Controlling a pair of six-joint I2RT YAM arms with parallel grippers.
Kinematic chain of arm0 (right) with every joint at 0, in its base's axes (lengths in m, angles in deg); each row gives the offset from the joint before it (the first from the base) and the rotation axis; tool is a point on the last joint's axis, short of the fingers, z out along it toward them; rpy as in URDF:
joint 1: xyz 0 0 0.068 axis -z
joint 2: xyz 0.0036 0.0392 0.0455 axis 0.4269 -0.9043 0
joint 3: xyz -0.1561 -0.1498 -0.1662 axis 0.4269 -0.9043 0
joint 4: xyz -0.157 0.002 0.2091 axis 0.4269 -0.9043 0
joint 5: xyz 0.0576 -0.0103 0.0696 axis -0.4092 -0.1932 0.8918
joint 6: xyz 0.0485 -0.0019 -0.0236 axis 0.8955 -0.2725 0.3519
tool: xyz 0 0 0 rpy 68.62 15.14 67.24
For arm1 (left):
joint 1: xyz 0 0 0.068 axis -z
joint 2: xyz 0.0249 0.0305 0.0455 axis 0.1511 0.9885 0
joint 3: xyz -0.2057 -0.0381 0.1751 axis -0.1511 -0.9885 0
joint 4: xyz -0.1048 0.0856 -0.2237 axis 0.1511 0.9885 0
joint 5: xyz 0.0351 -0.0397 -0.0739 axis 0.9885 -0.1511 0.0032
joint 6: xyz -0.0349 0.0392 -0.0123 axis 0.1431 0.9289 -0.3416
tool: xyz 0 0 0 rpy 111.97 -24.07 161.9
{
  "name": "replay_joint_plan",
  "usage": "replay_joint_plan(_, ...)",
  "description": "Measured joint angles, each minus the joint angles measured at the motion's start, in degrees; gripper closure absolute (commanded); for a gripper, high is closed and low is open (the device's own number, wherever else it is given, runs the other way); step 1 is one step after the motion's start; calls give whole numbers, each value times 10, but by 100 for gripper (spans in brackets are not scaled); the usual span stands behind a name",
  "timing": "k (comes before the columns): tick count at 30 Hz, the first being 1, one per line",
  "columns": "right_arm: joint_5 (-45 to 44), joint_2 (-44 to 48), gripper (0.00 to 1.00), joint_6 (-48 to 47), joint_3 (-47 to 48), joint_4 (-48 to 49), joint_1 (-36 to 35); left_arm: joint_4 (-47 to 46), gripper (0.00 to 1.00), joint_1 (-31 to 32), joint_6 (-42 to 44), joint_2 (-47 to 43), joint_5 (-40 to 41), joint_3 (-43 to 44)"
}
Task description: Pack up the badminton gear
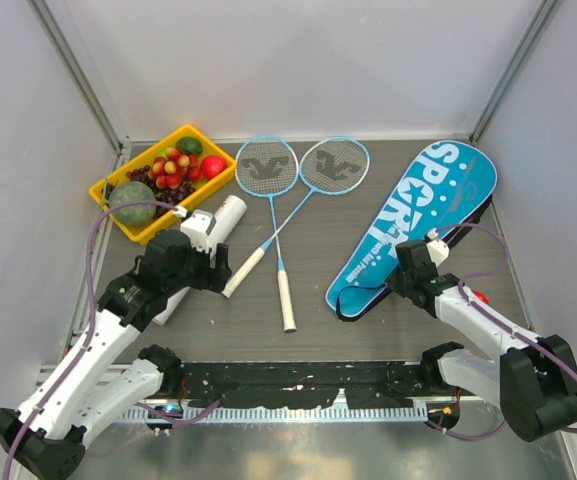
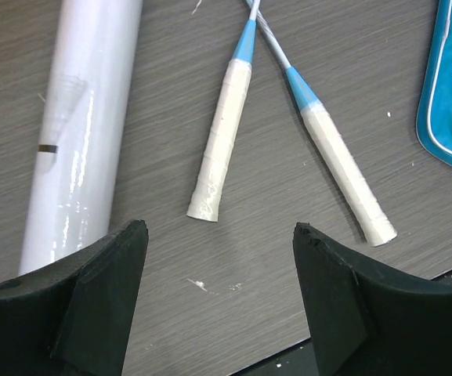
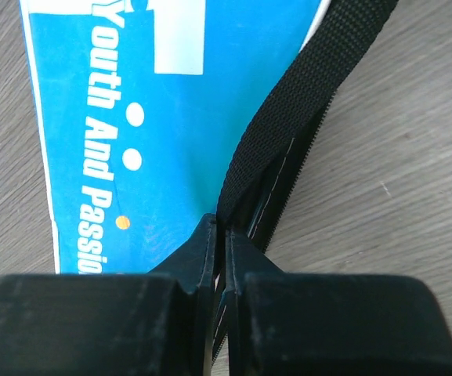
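Two light-blue rackets [image 1: 266, 166] [image 1: 335, 164] lie crossed mid-table, and their white handles [image 2: 222, 141] [image 2: 343, 172] show in the left wrist view. The white tube [image 1: 226, 220] [image 2: 84, 133] lies on the left. My left gripper [image 1: 208, 268] [image 2: 219, 229] is open and empty, well above the table between the tube and the handle ends. The blue SPORT bag [image 1: 418, 220] [image 3: 171, 117] lies on the right. My right gripper [image 1: 398, 282] [image 3: 219, 223] is shut on the bag's black strap [image 3: 288, 133] at its near edge. No loose shuttlecock is in view.
A yellow tray [image 1: 108, 190] of fruit stands at the back left, close to the tube's far end. A small red object [image 1: 480, 297] lies beside my right arm. Grey walls close in the left, back and right sides.
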Motion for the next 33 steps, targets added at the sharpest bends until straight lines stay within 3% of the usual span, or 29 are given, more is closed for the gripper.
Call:
replay_joint_plan(5, 36, -10, 91, -33, 9, 16, 0, -7, 19, 2, -8, 3, 2, 0)
replay_joint_plan(6, 42, -13, 86, -37, 12, 17, -1, -9, 18, 2, -2, 2, 3, 0)
replay_joint_plan(9, 60, -32, 56, -49, 33, 13, -7, -16, 18, 2, 21, 14, 7, 0)
replay_joint_plan(17, 104, 37, 25, -91, 43, 2, -10, 19, 19, 7, 82, 201, 6, 60)
replay_joint_plan(26, 160, 203, 23, -148, 57, -3, -10, 31, 25, 8, 97, 394, 4, 101)
replay_joint_plan(33, 180, 270, 22, -171, 79, -23, -10, 9, 31, 15, 88, 461, -1, 107)
